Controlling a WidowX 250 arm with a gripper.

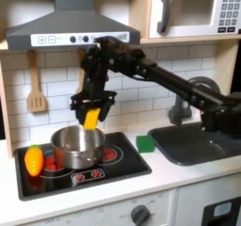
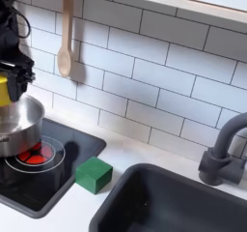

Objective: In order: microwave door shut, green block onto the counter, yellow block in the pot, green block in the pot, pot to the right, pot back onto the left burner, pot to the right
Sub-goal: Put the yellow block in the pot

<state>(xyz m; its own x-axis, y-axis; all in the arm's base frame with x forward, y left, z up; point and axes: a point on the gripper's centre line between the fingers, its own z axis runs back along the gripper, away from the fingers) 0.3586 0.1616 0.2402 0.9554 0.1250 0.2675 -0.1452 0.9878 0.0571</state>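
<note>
- The pale off-white counter runs across the kitchen in both exterior views, carrying a black cooktop on the first exterior view's left and a dark grey sink on the first exterior view's right.
- The black robot arm reaches from the first exterior view's right, over the sink, towards the cooktop.
- The white microwave door, with its grey window and curved grey handle, sits high at the first exterior view's upper right, lying flat with the microwave front.
- The round shiny steel pot stands upright between the cooktop's left and right burners in the first exterior view; in the second exterior view it is at the left edge partly over a red burner ring.
- The pincer hangs just above the pot's far rim, its fingers clamped around the small bright yellow block, which is held in the air over the pot's opening.
- An orange-and-green toy vegetable lies on the cooktop just left of the pot in the first exterior view.
- The small bright green block rests on the counter, between the cooktop's right edge and the sink in the second exterior view.
- A wooden spoon hangs on the tiled wall behind.
</note>
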